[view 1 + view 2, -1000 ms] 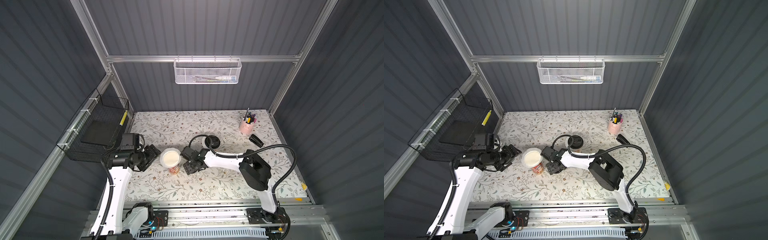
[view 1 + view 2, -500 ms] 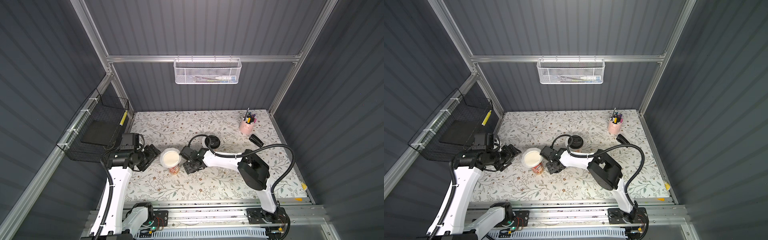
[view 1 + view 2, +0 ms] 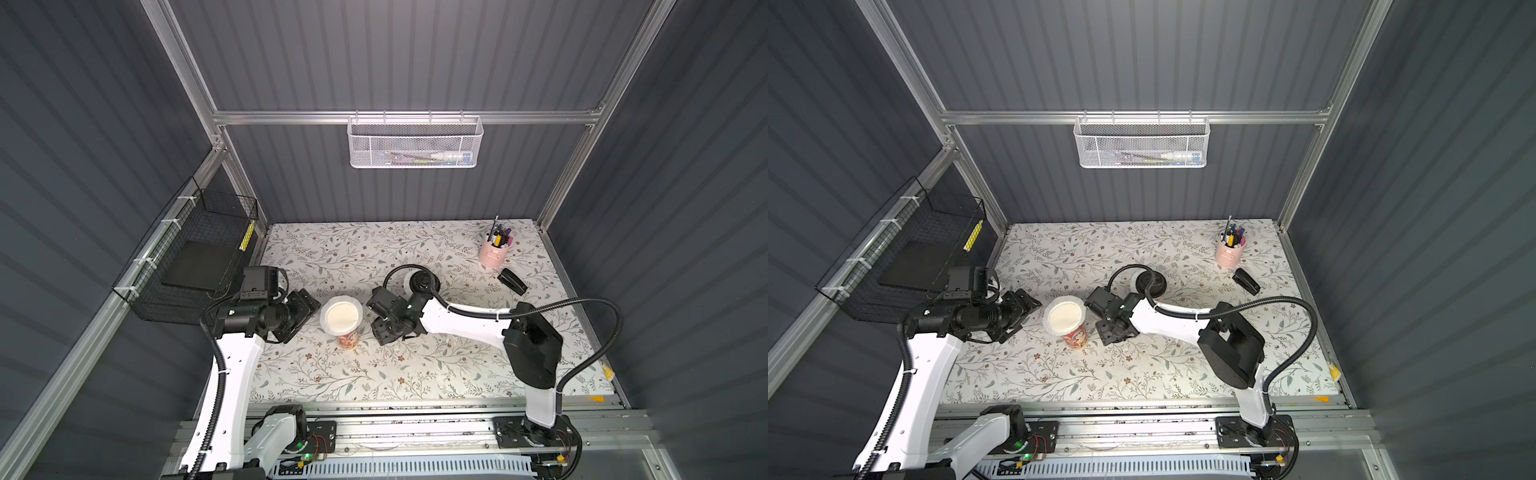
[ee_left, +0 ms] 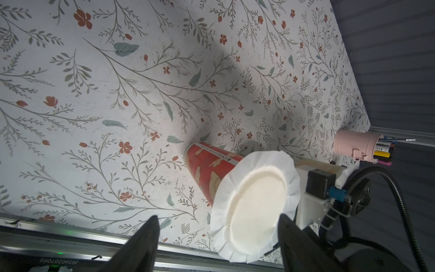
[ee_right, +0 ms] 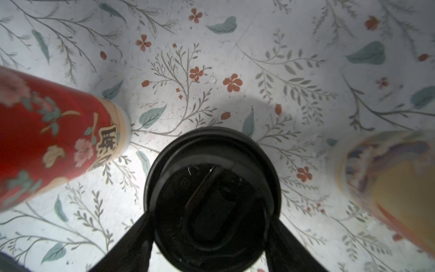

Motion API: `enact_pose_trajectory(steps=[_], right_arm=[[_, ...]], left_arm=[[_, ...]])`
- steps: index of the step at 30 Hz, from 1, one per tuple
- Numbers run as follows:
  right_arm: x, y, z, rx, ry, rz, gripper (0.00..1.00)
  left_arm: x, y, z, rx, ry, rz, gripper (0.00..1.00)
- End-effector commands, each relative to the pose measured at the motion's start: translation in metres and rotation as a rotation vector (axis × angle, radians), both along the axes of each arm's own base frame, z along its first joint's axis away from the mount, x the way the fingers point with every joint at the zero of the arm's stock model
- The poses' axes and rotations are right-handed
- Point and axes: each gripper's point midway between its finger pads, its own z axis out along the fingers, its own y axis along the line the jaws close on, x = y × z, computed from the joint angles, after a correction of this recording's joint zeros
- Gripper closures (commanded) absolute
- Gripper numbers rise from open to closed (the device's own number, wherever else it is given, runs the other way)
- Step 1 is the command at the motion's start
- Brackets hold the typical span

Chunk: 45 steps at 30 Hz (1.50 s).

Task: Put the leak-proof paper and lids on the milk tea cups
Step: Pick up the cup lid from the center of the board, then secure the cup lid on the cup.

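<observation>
The paper (image 4: 255, 207) caps the cup (image 4: 207, 169); the left claw (image 4: 217, 220) gapes wide beside it. The right claw (image 5: 209, 217) holds a black lid (image 5: 211, 183) above the bench (image 3: 332, 374); the pen pot (image 3: 493, 253) stands well apart.

Bright overhead light, soft table (image 3: 374, 374) shadows; milk tea cup (image 5: 47, 141) blurs in right wrist view.

Right wrist view: red milk tea cup (image 5: 54, 141), blurred, cut off by edge; second milk tea cup (image 5: 395, 188), heavily blurred, cut off. Both top views: mesh basket (image 3: 415, 157) contents too small to identify.
</observation>
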Motion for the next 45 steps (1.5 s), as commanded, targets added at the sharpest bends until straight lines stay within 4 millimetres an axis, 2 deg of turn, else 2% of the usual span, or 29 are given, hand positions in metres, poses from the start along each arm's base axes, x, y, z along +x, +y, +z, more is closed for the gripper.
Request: enact_pose_trajectory(steps=[1,7,12,16,20,24,29,33,38,45], right_arm=[[-0.011,-0.021,0.015,-0.029,0.005,-0.02,0.3],[-0.021,-0.039,0.063,-0.027,-0.028,-0.01,0.3],[-0.023,-0.038,0.103,-0.002,-0.044,0.029,0.31],[-0.025,-0.019,0.142,0.04,-0.066,0.094,0.31],[-0.027,0.006,0.169,0.069,-0.071,0.171,0.31],[-0.031,0.031,0.179,0.087,-0.063,0.237,0.31],[-0.025,0.061,0.183,0.122,-0.084,0.287,0.31],[-0.021,0.081,0.176,0.132,-0.084,0.321,0.3],[-0.018,0.098,0.167,0.14,-0.089,0.356,0.3],[-0.02,0.107,0.151,0.113,-0.08,0.399,0.3]], left_arm=[[0.001,0.001,0.005,-0.004,-0.005,0.005,0.21],[0.006,0.0,0.005,-0.015,-0.016,0.017,0.21],[0.007,-0.002,0.003,-0.026,-0.018,0.011,0.22],[0.007,-0.002,0.001,-0.024,-0.016,0.01,0.24],[0.005,-0.002,-0.001,-0.023,-0.012,0.008,0.24],[0.004,-0.002,-0.003,-0.027,-0.009,0.007,0.24],[0.004,-0.002,-0.004,-0.026,-0.011,0.01,0.24],[0.003,-0.002,-0.004,-0.024,-0.009,0.008,0.24],[0.002,-0.001,-0.002,-0.018,-0.011,0.008,0.24],[0.0,0.0,-0.002,-0.013,-0.008,0.012,0.24]])
